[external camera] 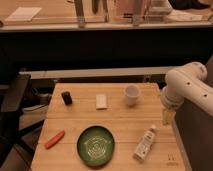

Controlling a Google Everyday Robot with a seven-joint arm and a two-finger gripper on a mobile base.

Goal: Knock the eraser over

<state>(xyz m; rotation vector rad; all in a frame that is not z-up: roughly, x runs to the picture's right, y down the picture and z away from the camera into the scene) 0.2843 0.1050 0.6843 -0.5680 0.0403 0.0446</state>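
The eraser (pixel 66 97) is a small dark block standing on the wooden table (pixel 120 125) near its far left corner. My gripper (pixel 167 117) hangs from the white arm (pixel 187 87) at the table's right edge, pointing down. It is far to the right of the eraser, with the white cup between them, and it touches nothing that I can see.
A flat white block (pixel 101 101) and a white cup (pixel 132 94) stand to the right of the eraser. A green plate (pixel 95 145), an orange marker (pixel 54 139) and a white bottle (pixel 144 143) lie nearer the front. A dark chair (pixel 12 102) stands at the left.
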